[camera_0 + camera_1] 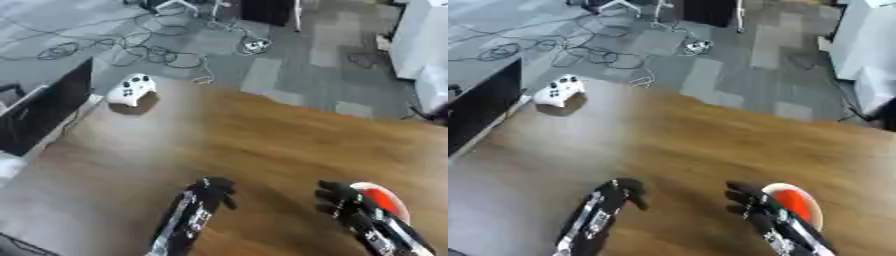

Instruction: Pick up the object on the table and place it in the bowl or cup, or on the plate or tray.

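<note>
Hands hovering low over wooden table [262,135], curled fingers holding nothing: left hand [213,192], right hand [339,201]. Red-centred plate [797,202] lying just beside right fingers. White game controller [132,90] sitting well beyond left fingers.

Both arms are mostly black, with slim forearms that widen slightly toward the wrist. The left hand [213,190] is black throughout, and a pale silver strip with small dark marks runs along the top of its forearm. The right hand [339,198] is likewise black, its fingers thick and blocky, and its forearm carries a similar light grey band with small white and dark details.
</note>
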You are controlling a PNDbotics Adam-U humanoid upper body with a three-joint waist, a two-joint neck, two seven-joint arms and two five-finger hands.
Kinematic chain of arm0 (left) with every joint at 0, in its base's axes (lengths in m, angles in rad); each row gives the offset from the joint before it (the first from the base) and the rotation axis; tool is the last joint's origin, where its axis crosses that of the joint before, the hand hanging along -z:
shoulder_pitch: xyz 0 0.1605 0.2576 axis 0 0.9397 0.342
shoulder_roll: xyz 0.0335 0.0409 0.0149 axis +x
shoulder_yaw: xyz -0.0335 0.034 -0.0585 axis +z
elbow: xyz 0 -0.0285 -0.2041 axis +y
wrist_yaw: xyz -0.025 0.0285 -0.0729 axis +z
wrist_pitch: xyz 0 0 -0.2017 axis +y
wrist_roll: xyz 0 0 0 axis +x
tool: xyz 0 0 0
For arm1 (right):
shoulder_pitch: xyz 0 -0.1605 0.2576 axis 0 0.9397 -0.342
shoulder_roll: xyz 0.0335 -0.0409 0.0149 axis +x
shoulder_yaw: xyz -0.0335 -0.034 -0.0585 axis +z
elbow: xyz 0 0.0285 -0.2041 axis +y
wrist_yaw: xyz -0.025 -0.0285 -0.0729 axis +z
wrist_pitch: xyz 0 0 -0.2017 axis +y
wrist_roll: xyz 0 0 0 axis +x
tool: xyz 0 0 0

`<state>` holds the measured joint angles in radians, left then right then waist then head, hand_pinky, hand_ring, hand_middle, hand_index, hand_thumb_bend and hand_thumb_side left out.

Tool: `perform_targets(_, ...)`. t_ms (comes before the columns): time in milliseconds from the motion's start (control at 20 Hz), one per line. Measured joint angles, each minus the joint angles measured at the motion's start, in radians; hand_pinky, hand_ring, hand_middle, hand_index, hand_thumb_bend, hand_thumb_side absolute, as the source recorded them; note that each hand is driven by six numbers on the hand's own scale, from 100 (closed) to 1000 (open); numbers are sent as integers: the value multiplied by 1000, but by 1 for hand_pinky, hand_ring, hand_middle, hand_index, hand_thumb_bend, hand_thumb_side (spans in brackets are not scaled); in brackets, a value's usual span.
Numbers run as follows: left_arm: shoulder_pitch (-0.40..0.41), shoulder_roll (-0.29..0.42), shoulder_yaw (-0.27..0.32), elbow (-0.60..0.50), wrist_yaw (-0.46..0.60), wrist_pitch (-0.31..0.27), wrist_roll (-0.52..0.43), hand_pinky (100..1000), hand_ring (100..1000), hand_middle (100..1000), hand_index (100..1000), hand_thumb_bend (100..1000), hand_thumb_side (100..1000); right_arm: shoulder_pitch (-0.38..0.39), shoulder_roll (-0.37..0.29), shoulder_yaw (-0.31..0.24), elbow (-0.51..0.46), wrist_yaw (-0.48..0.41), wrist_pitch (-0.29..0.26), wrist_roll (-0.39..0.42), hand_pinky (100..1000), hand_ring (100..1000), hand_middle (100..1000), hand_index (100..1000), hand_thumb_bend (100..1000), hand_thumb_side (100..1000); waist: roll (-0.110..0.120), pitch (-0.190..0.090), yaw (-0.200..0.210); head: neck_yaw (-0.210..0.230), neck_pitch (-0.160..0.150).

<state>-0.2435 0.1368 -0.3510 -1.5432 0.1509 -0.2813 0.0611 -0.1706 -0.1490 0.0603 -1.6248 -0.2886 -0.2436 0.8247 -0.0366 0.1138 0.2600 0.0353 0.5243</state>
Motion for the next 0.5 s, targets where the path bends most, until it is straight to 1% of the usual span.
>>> perform_targets(350,7,-13,0,1,-2,3,-4,901,505,543,692,507,763,0,5,6,-3,-9,11,7,935,1000,1000,1000,100,553,3,-6,-11,0,-30)
perform_targets(500,8,-17,0,1,-5,3,-4,902,504,542,692,506,765,0,8,6,-3,-10,15,6,934,1000,1000,1000,100,551,3,-7,-12,0,-39)
